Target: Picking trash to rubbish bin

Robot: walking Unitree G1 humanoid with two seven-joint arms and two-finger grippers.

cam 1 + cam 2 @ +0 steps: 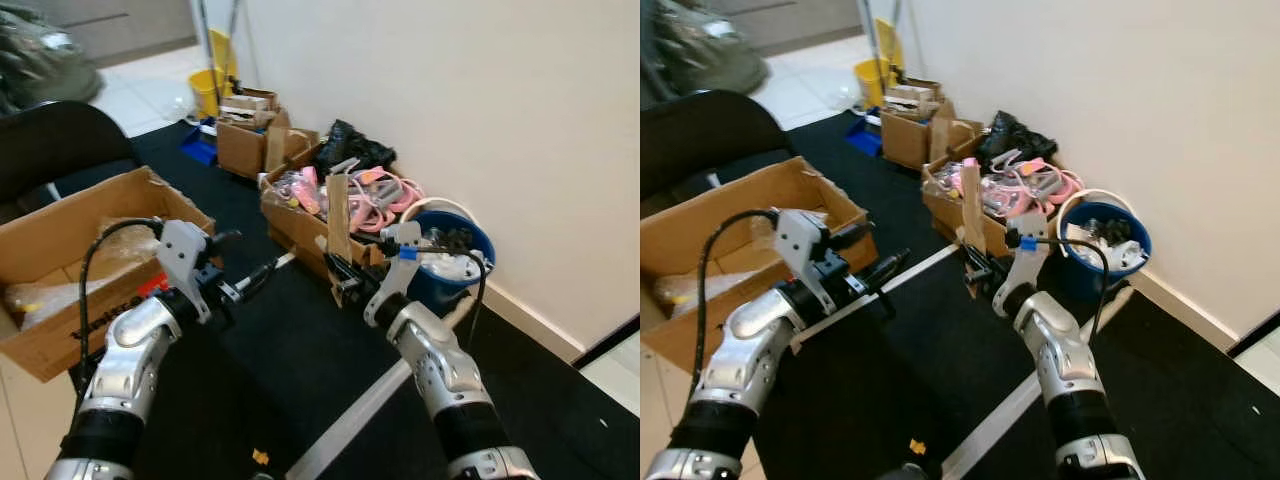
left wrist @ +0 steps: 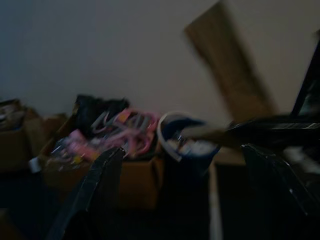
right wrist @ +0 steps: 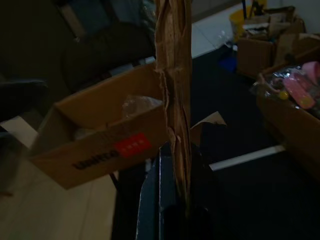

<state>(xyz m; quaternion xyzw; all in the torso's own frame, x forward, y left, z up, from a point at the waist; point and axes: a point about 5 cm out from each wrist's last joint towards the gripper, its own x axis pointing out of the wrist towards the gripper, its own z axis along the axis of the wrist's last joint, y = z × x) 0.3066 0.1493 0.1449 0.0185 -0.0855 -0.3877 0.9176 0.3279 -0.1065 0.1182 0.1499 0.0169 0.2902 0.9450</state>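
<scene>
Your right claw point(image 1: 338, 272) is clamped on an upright cardboard strip point(image 1: 339, 220), held above the black floor mat point(image 1: 300, 350) just beside the box of pink hangers point(image 1: 300, 225) and near the blue bin point(image 1: 455, 262). Your left claw point(image 1: 250, 278) hovers spread apart, holding nothing, beside the large cardboard box point(image 1: 60, 250).

1. The bucket point(image 1: 478, 262) stands against the wall point(image 1: 450, 90).
2. Left of the bucket, touching it: the box of hangers point(image 1: 300, 232).
3. Far left of the bucket: the large box point(image 1: 60, 250).
4. Behind the box of hangers, further from the bucket: a small box point(image 1: 240, 150).
</scene>
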